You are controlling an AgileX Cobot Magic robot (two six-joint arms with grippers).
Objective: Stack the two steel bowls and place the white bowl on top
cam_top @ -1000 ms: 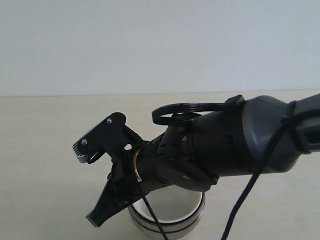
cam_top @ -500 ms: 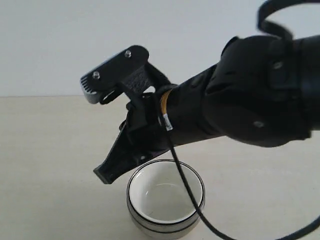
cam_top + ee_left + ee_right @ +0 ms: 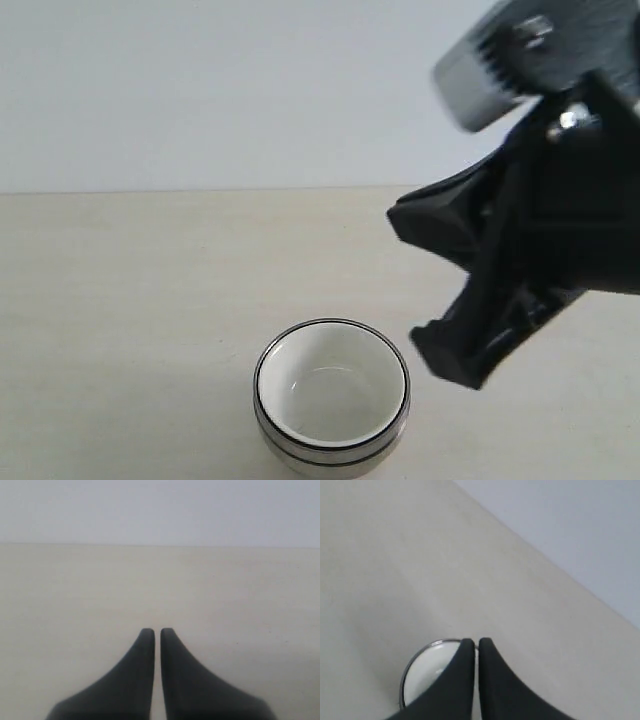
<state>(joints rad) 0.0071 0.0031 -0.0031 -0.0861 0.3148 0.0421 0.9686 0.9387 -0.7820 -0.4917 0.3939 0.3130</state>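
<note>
The white bowl point(image 3: 331, 388) sits nested in the shiny steel bowls point(image 3: 287, 447) near the table's front edge. Only the steel rim and a banded side show below it, so the two steel bowls are hard to tell apart. My right gripper point(image 3: 447, 360) hangs blurred above and to the right of the stack, clear of it. In the right wrist view its fingers point(image 3: 477, 641) are shut on nothing, with the white bowl point(image 3: 427, 672) and the steel rim point(image 3: 413, 658) behind them. My left gripper point(image 3: 153, 630) is shut over bare table and is out of the exterior view.
The pale beige table point(image 3: 120, 300) runs back to a plain light wall point(image 3: 200, 90). No other objects show on it. The right arm's dark body point(image 3: 570, 230) fills the upper right of the exterior view.
My right arm has risen off the bowl stack and swung up to the right, uncovering the white bowl. The stack has not moved.
</note>
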